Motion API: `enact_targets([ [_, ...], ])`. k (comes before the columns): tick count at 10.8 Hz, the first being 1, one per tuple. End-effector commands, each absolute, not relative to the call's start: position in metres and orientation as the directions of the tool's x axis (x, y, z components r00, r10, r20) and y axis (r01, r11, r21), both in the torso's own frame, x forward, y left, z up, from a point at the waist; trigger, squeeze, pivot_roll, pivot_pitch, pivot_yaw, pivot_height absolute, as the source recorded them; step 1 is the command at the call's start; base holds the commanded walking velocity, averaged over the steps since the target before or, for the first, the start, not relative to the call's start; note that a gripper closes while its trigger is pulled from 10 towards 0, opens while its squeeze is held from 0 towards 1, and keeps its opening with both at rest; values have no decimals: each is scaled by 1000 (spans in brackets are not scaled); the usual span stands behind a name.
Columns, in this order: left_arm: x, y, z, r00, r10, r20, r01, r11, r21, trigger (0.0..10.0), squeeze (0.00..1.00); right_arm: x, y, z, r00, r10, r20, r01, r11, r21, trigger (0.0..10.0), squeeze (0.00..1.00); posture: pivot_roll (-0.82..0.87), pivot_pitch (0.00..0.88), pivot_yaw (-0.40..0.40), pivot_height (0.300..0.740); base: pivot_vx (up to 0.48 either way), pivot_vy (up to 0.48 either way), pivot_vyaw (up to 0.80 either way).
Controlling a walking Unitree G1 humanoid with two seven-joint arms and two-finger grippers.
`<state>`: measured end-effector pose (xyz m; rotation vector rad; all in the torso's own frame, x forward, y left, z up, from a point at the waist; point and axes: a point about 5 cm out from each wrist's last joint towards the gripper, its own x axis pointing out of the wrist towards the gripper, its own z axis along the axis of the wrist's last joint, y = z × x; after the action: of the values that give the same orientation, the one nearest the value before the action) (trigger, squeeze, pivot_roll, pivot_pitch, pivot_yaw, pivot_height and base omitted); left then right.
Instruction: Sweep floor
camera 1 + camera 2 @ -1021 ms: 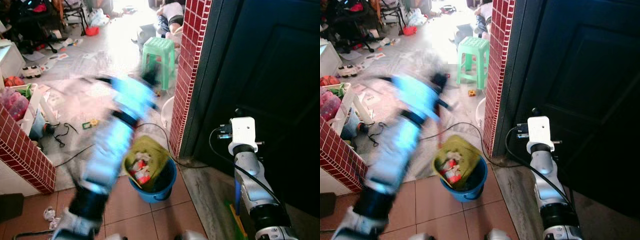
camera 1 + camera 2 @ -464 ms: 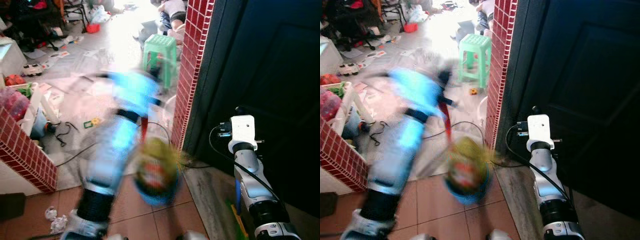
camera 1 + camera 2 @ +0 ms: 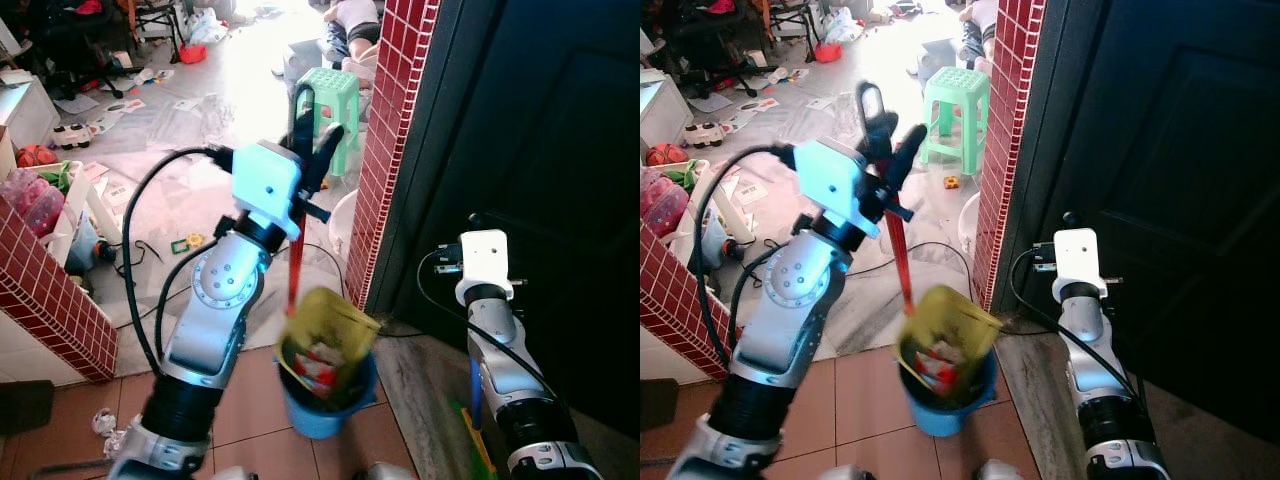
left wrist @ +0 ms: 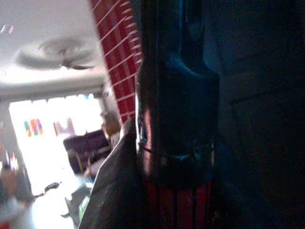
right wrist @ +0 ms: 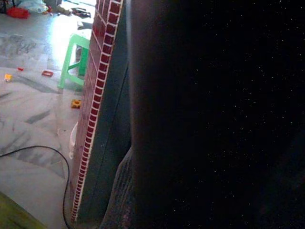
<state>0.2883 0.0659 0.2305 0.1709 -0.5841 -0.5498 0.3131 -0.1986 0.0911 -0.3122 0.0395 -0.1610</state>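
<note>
While left tool (image 3: pixel 310 135) clamps red handle (image 3: pixel 296 262) | dustpan (image 3: pixel 325 335) hangs below, over bucket (image 3: pixel 325 405)

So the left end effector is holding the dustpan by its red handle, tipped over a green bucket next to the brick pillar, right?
Not quite: the bucket is blue, not green, as the left eye view shows. The rest holds: the left end effector grips the red handle of the yellow-green dustpan, tipped over the bucket beside the brick pillar.
</note>
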Motion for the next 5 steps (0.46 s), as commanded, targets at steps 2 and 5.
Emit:
enact_targets([
  [2, 284, 63, 246, 612, -612, 501, 391, 785, 481, 10000, 0, 317, -202, 101, 985, -169, 30, 170, 932, -320, 10000, 0, -109, 0, -5, 740, 0, 0, 0],
  [5, 274, 51, 252, 547, -656, 519, 384, 748, 540, 10000, 0, 318, -200, 100, 986, -166, 29, 166, 932, -322, 10000, 0, -107, 0, -5, 740, 0, 0, 0],
])
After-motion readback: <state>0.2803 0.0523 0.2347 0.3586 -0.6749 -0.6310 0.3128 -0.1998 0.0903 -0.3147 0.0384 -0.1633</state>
